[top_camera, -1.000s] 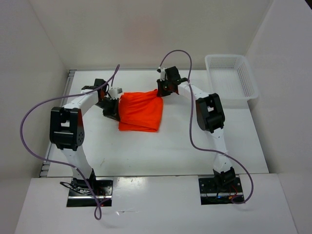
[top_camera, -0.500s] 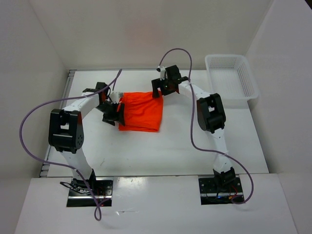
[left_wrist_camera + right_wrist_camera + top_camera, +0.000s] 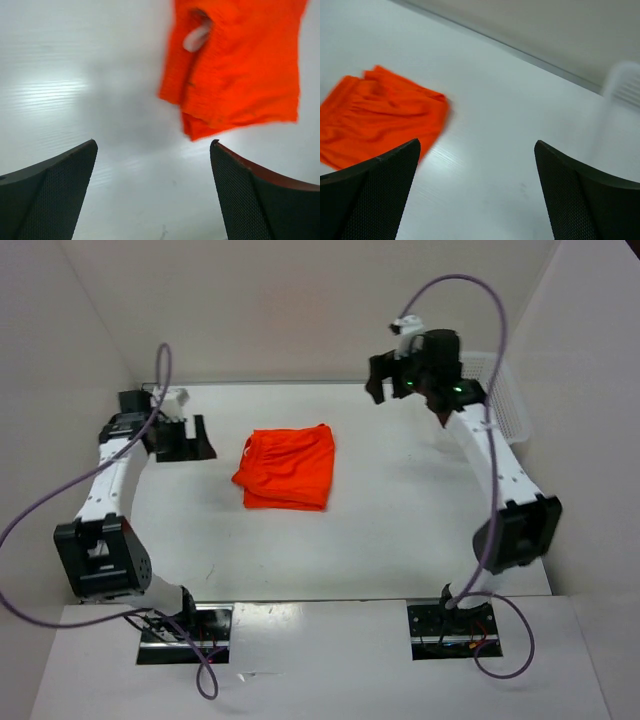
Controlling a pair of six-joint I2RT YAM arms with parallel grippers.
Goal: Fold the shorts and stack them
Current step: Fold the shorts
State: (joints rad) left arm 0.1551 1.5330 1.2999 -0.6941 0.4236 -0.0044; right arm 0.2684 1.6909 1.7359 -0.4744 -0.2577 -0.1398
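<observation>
Orange shorts (image 3: pixel 287 470), seemingly folded, on table (image 3: pixel 400 525)

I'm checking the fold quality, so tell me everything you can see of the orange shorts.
The shorts are bright orange soft-looking fabric, folded into a rough rectangle of several layers. They lie flat on the white table, left of centre. The edges are uneven, a layer poking out on the left. A white drawstring shows at one edge. Only the table touches them.

Left gripper (image 3: pixel 153 143) and right gripper (image 3: pixel 477 144) released the shorts (image 3: pixel 290 468) and drew well away.
</observation>
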